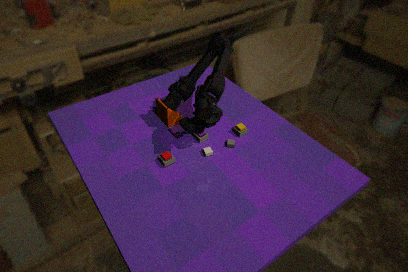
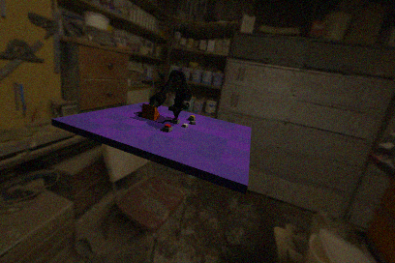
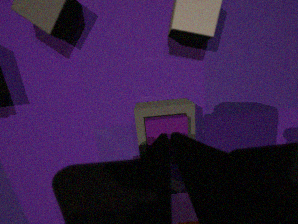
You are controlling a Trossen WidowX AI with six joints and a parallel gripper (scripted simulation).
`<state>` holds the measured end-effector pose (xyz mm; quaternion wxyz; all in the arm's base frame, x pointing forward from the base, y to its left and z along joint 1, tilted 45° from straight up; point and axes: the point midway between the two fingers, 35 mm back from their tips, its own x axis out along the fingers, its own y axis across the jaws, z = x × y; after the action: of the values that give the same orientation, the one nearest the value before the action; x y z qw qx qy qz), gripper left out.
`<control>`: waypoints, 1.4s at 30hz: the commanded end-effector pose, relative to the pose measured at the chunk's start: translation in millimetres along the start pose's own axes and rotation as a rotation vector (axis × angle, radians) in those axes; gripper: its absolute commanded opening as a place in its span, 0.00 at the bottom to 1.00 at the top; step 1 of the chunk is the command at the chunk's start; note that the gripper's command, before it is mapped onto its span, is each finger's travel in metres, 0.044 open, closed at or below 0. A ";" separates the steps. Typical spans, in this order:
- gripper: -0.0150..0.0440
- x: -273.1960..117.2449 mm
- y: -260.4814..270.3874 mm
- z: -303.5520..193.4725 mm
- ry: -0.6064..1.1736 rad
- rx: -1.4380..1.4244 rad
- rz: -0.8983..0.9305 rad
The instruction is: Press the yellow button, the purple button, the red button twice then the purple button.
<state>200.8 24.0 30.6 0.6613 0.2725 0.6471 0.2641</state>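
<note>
My gripper (image 3: 168, 138) (image 1: 199, 131) is shut with nothing between its fingers. Its tips are low over the purple button (image 3: 167, 124) (image 1: 200, 135), covering the near part of its cap in the wrist view; whether they touch it I cannot tell. The yellow button (image 1: 241, 127) (image 2: 192, 116) stands to the right of it in the top view, its cap raised. The red button (image 1: 166, 156) (image 2: 167, 127) stands to the left and nearer that camera, also raised.
A white block (image 1: 207, 152) (image 2: 185, 126) (image 3: 196, 17) and a grey block (image 1: 230, 143) (image 3: 40, 14) lie near the purple button. An orange piece (image 1: 167, 113) (image 2: 150, 112) stands beside the arm's base.
</note>
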 end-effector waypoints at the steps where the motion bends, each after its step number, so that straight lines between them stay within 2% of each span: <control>1: 0.29 1.0 0.8 0.1 -0.002 0.004 0.007; 14: 0.29 -1.9 -0.1 0.1 0.000 0.000 0.000; 17: 0.29 -28.7 0.2 0.2 -0.001 0.004 0.005; 23: 0.29 -39.0 -0.2 0.9 -0.002 0.005 0.004; 28: 0.29 -90.9 -0.6 0.2 -0.001 0.006 0.003; 33: 0.29 -93.3 -2.2 0.8 -0.001 0.006 0.003; 42: 0.29 -104.6 -104.2 31.3 -0.005 0.007 -0.011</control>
<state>224.2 -95.4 59.0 0.6646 0.2730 0.6455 0.2591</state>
